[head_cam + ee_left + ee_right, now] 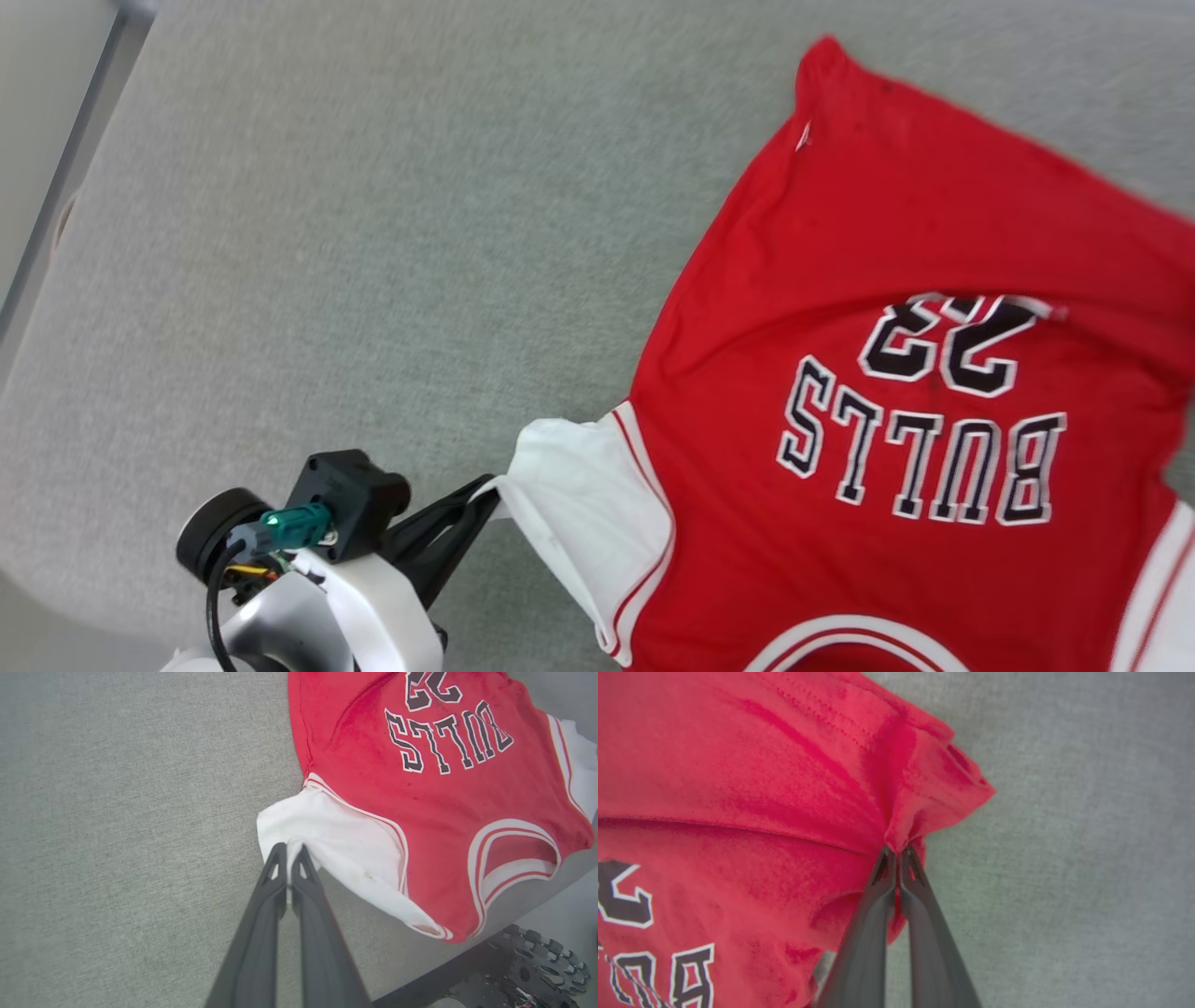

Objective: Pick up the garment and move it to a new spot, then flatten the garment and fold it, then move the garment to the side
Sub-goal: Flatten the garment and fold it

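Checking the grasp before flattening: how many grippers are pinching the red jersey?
2. The left gripper is shut on the white short sleeve of the red BULLS 23 jersey tee; the right gripper pinches a bunched red edge.

garment [887, 215]: red, white sleeves, black lettering | carpet [373, 233]: grey-green

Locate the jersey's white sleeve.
Head view, lower middle: the white sleeve sticks out at the left edge of the jersey, its tip pinched by the left gripper.
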Robot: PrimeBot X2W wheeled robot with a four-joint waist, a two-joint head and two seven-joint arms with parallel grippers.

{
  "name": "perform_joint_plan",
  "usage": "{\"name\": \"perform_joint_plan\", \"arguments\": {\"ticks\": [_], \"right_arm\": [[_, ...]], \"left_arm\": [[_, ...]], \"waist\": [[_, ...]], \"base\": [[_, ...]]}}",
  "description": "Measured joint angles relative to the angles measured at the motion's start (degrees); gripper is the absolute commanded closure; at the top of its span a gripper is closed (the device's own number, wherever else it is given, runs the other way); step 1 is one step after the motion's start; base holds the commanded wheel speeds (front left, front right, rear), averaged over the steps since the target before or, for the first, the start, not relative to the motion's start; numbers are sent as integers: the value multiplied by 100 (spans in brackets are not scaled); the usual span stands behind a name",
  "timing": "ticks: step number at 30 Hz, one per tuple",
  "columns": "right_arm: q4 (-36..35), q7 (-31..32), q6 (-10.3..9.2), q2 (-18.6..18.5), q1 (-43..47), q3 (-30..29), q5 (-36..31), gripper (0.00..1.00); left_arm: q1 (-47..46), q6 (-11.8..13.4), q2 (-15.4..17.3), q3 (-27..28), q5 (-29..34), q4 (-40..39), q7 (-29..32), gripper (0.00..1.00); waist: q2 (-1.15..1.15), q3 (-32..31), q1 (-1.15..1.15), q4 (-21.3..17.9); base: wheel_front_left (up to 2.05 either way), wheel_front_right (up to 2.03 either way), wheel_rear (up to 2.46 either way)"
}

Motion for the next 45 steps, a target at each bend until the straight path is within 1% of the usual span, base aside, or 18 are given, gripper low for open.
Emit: {"name": "perform_joint_plan", "arguments": {"ticks": [2, 7, 12, 18, 22, 25, 26, 31, 32, 33, 36, 39, 42, 45], "right_arm": [[-45, -90, 0, 11, 297, 52, 156, 100], [-304, -242, 0, 23, 1047, 142, 527, 100], [-728, -331, 0, 45, 1781, 36, 767, 100], [-1326, -311, 0, 246, 2632, -202, 912, 100], [-1594, -267, 0, 360, 3256, -349, 924, 100], [-1712, -269, 0, 538, 3619, -476, 914, 100], [-1781, -324, 0, 664, 3832, -550, 865, 100], [-1779, -379, 0, 811, 4034, -571, 826, 100], [-1769, -382, 0, 813, 4049, -568, 821, 53], [-1767, -410, 0, 812, 4066, -556, 821, 0], [-1774, -478, 0, 766, 4088, -453, 889, 0], [-1895, -477, 0, 606, 4061, -408, 1021, 0], [-2141, -377, 0, 421, 3902, -298, 1199, 0], [-2437, -256, 0, 318, 3587, -198, 1336, 0]], "left_arm": [[60, 45, 57, 10, -3, 59, -1, 100], [276, 144, 82, 29, -105, 196, -46, 100], [466, 227, 91, 49, -164, 272, -171, 100], [646, 320, 56, 65, -244, 323, -275, 100], [695, 345, -32, 51, -260, 342, -353, 100], [696, 350, -92, 43, -260, 381, -400, 100], [696, 355, -151, 27, -249, 427, -460, 100], [695, 353, -238, -15, -242, 449, -476, 100], [693, 350, -244, -21, -242, 454, -486, 100], [692, 349, -252, -25, -242, 457, -491, 100], [692, 344, -256, -37, -244, 479, -497, 100], [698, 348, -222, -20, -244, 454, -523, 100], [713, 352, -200, -24, -238, 382, -524, 100], [723, 352, -199, -46, -189, 304, -525, 100]], "waist": [[0, -172, 0, -111], [0, -596, 0, -399], [0, -979, -1, -687], [0, -1346, -1, -966], [0, -1520, -1, -1094], [0, -1608, -1, -1157], [0, -1654, -1, -1208], [0, -1672, -1, -1230], [0, -1671, -1, -1230], [0, -1671, -1, -1227], [0, -1724, -1, -1219], [0, -1763, -1, -1192], [0, -1766, -1, -1144], [0, -1712, 0, -1080]], "base": [[0, 0, 0], [0, 0, 0], [0, 0, 0], [0, 0, 0], [0, 0, 0], [0, 0, 0], [0, 0, 0], [0, 0, 0], [0, 0, 0], [0, 0, 0], [0, 0, 0], [0, 0, 0], [0, 0, 0], [0, 0, 0]]}}
